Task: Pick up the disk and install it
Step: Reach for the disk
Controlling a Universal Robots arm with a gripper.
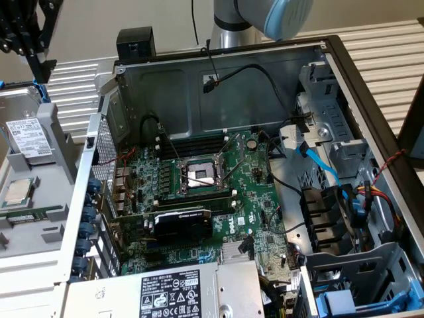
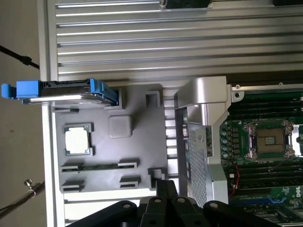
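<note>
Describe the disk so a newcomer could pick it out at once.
On the exterior view's left of the open computer case lies a grey parts tray. The disk is the flat silver rectangle propped in it, with a white printed label and a blue frame. The processor chip in the same tray is smaller, square and unframed.

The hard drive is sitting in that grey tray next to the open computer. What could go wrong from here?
1. The hard drive stands propped on edge, with a chip close beside it in the tray. A slightly off grab by the closed gripper might tip it or bump the chip.
2. Loose cables cross the open computer, so a carried drive could snag on them.
</note>
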